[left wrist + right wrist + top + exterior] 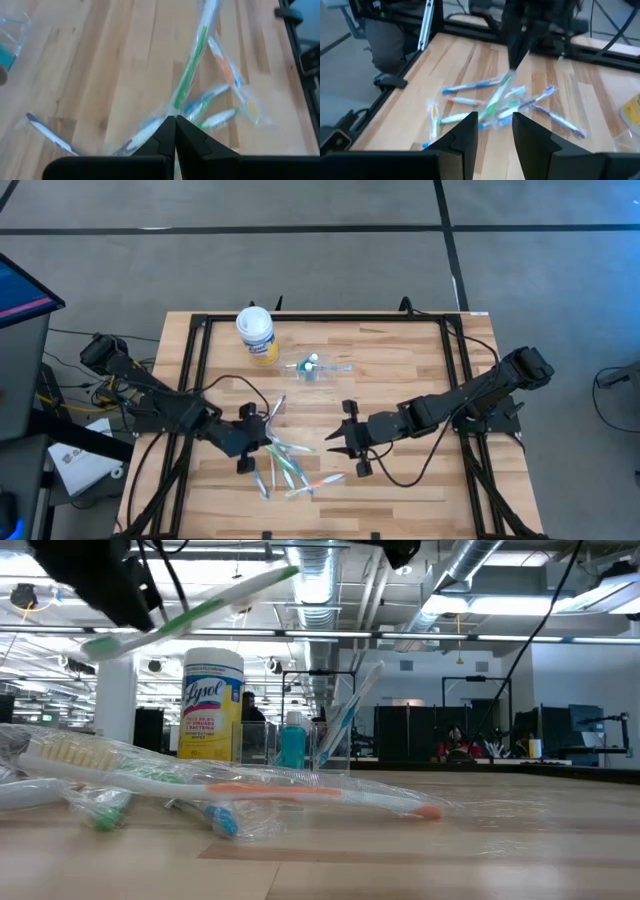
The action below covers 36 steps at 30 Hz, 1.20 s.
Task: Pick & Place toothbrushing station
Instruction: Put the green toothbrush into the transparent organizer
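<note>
Setting: robotics lab or open-plan workspace, probably
Ceiling: exposed silver ducts (pixel 318 580) and pipes
Floor: grey concrete (pixel 300 260), taped lines
Bench: butcher-block table (pixel 400 350), black frame
Background: dark cabinets (pixel 410 732), seated person (pixel 455 743)

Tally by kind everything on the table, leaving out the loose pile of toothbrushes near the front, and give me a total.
Yellow Lysol canister: 1
Clear cup: 1
Blue tube, in the cup: 1
Toothbrush in the cup: 1
Green toothbrush, held by the left gripper: 1
Total: 5
</note>
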Available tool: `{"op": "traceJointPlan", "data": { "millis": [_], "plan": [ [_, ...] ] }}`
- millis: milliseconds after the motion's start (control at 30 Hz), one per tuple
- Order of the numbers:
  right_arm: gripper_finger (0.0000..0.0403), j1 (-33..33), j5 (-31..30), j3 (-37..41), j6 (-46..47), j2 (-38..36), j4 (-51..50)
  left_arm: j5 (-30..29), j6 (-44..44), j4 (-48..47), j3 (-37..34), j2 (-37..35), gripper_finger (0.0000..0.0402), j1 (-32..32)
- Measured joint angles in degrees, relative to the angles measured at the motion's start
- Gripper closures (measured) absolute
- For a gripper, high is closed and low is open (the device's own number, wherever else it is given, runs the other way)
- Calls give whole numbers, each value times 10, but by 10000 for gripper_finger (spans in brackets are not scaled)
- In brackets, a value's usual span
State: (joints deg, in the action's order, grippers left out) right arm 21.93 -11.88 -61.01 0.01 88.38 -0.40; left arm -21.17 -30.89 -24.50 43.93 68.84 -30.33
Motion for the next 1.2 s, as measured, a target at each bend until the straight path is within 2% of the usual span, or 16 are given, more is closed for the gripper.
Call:
{"op": "traceJointPlan", "data": {
  "millis": [300, 500, 700, 900, 1200],
  "plan": [
    [291, 0, 0, 0, -9, 2, 0, 7, 0, 7, 30, 36, 401, 31],
    [291, -2, -12, -5, -51, 26, 1, 45, -12, 10, 73, 96, 401, 65],
    [291, 1, -39, -24, -51, 26, -65, 86, -15, 12, 104, 131, 401, 101],
    [291, 7, -42, -22, -84, 28, -75, 118, -28, 22, 109, 130, 401, 127],
    [291, 7, -107, -21, -126, 28, -94, 171, -38, 48, 109, 129, 401, 143]
  ]
}}
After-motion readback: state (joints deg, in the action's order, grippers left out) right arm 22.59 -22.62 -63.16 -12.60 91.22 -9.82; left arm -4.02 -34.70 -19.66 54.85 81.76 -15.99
